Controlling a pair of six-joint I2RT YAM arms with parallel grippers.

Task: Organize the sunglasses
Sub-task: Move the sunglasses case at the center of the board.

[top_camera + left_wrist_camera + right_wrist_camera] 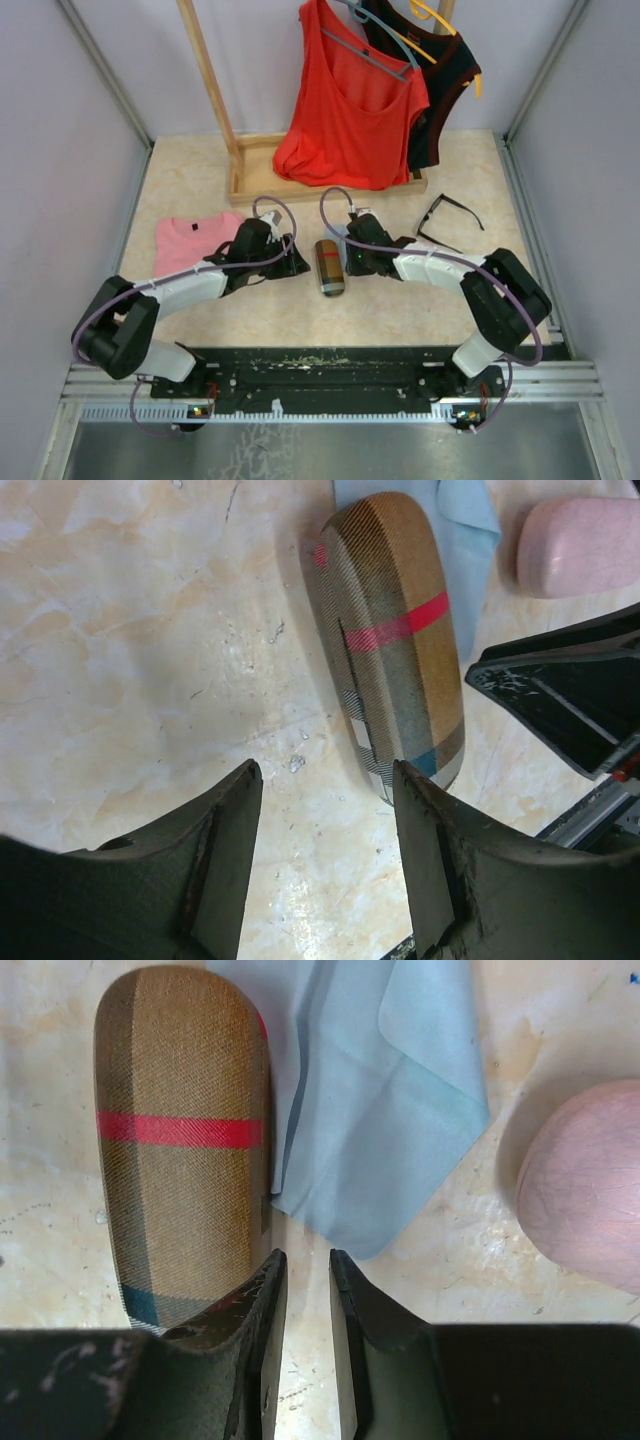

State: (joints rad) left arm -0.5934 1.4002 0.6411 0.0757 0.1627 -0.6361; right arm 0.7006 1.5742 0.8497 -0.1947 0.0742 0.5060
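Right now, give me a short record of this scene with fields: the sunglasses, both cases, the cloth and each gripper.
black sunglasses: on the table, to the right of both grippers, arms look unfolded
plaid case: closed, lying between the two grippers
light blue cloth: flat, against the plaid case
pink case: closed, on the far side of the light blue cloth
left gripper: open, empty, just short of the plaid case
right gripper: nearly shut, empty, at the plaid case's edge
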